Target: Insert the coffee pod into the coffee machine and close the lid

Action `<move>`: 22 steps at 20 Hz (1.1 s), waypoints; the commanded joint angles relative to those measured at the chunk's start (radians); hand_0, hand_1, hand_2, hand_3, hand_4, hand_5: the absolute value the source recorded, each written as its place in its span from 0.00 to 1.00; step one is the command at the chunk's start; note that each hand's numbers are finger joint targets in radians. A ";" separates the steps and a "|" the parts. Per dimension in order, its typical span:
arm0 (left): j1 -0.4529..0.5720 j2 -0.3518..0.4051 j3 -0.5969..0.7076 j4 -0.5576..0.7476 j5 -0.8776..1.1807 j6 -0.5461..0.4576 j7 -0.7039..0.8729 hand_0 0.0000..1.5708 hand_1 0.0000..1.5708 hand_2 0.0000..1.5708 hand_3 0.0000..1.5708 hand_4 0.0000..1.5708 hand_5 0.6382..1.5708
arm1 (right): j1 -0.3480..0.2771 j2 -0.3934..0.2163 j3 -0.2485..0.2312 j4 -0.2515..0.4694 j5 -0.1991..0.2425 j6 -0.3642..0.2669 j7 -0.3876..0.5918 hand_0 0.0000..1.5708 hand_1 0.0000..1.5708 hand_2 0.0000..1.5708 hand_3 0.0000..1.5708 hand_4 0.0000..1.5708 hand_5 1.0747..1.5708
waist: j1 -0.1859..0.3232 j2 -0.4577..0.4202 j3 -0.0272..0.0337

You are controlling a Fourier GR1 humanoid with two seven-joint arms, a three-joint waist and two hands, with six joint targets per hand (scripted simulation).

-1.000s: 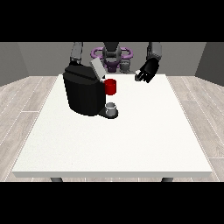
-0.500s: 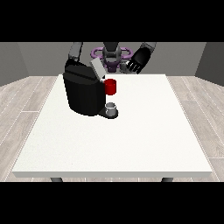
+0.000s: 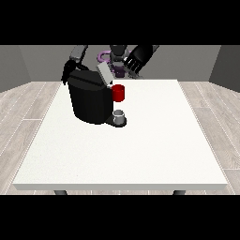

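Observation:
The black coffee machine (image 3: 90, 101) stands on the white table (image 3: 140, 150), left of the middle. Its grey lid (image 3: 104, 74) is tilted up. A red thing at the machine (image 3: 118, 93) sits on its front. Below that, a small grey thing (image 3: 120, 115) rests on the machine's base. The hand at the view's right (image 3: 134, 61) hangs above the table's far edge, just right of the raised lid and apart from it. The hand at the view's left (image 3: 67, 74) is low behind the machine's far left corner, partly hidden by it.
The robot's body (image 3: 117, 58) with purple parts stands behind the table's far edge. The table's white top spreads wide in front and to the right of the machine. Wooden floor surrounds the table.
The hand at the view's right has risen and moved to the view's left, from beside the red thing's far right to close by the lid. The machine has not moved, and the other hand has moved a little down and to the view's left.

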 commanded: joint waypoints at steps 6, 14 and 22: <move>-0.107 0.073 0.043 0.032 -0.008 0.016 0.004 0.78 0.78 0.82 0.79 0.30 1.00 | -0.059 -0.052 -0.054 -0.048 -0.039 0.032 -0.001 0.00 0.00 0.00 0.00 0.12 1.00 | -0.057 0.107 0.0001; -0.167 0.077 0.031 0.062 -0.028 0.023 -0.022 0.77 0.77 0.81 0.79 0.30 1.00 | -0.131 -0.041 -0.043 -0.045 0.001 -0.013 0.005 0.00 0.00 0.00 0.00 0.06 1.00 | -0.062 0.192 0.0000; -0.209 0.076 0.026 0.080 -0.038 0.011 -0.021 0.79 0.79 0.82 0.78 0.27 1.00 | -0.150 -0.015 -0.039 -0.016 0.013 -0.044 0.010 0.00 0.00 0.00 0.00 0.10 1.00 | -0.046 0.213 0.0001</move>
